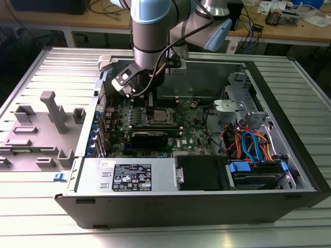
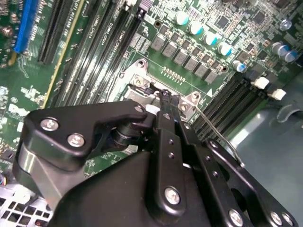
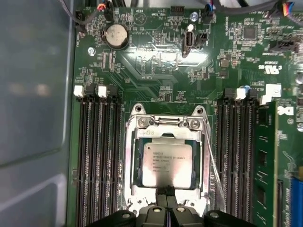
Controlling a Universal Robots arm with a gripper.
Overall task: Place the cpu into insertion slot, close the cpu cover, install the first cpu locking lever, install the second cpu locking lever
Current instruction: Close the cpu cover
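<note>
The cpu (image 3: 167,158), a dull silver square, lies flat in the insertion slot (image 3: 137,111) on the green board. The cpu cover (image 3: 134,156) lies down around it as a thin silver frame. My gripper (image 3: 166,196) is shut, its two black fingertips pressed together on the cover's edge next to the chip. In the second wrist view the gripper (image 2: 165,98) touches the slot's silver rim (image 2: 140,81). A thin wire lever (image 2: 216,135) stands slanted away from the slot beside the fingers; it also runs along the cover's side (image 3: 214,165). In the exterior view the arm hangs over the cpu (image 1: 158,117).
Long black memory slots (image 3: 97,161) flank the socket on both sides. A black card (image 1: 149,137) lies just in front of it. The case holds a power supply (image 1: 129,175) and a drive with blue and orange cables (image 1: 253,144). Grey fixtures (image 1: 51,111) stand at the exterior view's left.
</note>
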